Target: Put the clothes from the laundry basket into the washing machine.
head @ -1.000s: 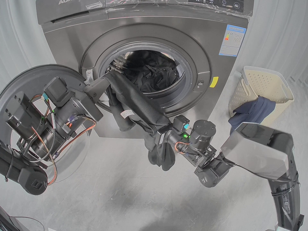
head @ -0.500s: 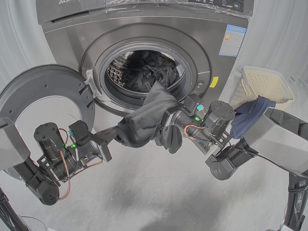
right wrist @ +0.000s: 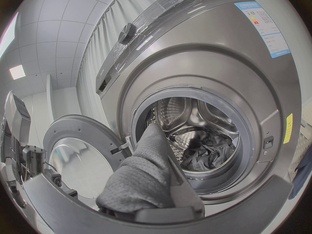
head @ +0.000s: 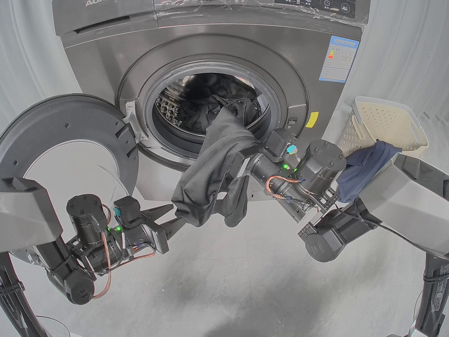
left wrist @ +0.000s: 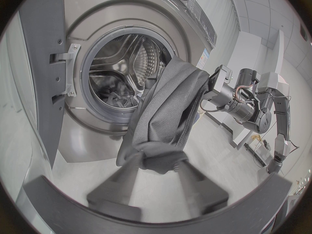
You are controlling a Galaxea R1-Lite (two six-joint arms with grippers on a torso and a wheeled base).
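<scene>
Head view: my left tool [head: 169, 217] has released and dropped low; my right tool [head: 237, 164] alone clamps the garment [head: 210, 174] at the washer [head: 299, 71] mouth. Left wrist view: garment hangs at the spread left tool. Right wrist view: its tip reaches the drum [right wrist: 195, 114]; a push should finish.

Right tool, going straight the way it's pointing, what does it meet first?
The right tool, shut on the dark garment, aims at the washing machine's mouth. Likely first: the door seal on the hinge side, unless it clears into the drum; depth unclear.
</scene>
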